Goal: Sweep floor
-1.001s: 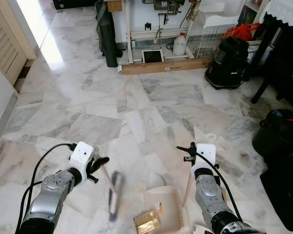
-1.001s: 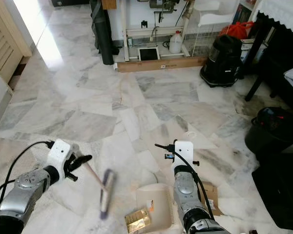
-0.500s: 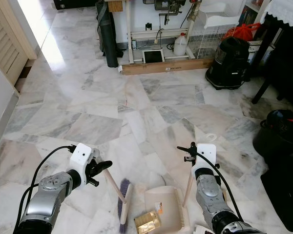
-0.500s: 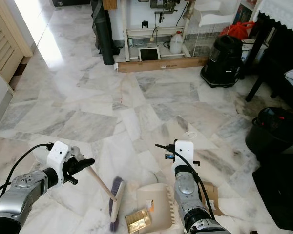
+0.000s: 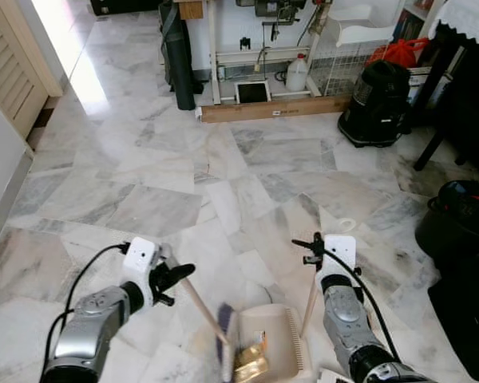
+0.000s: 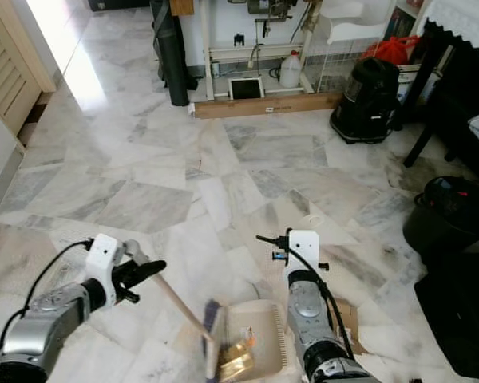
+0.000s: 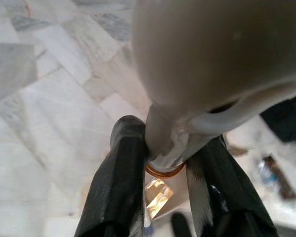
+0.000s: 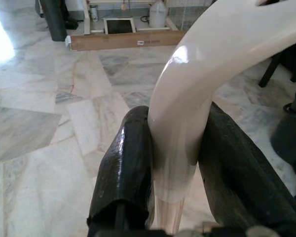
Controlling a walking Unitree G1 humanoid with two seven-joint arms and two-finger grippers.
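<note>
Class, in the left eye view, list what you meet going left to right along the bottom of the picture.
left gripper → broom → dustpan → right gripper

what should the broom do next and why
Probably one more short push toward the dustpan: the left gripper has the broom head at its mouth, with the gold wrapper just on the lip, while the right gripper steadies the dustpan's handle.
</note>
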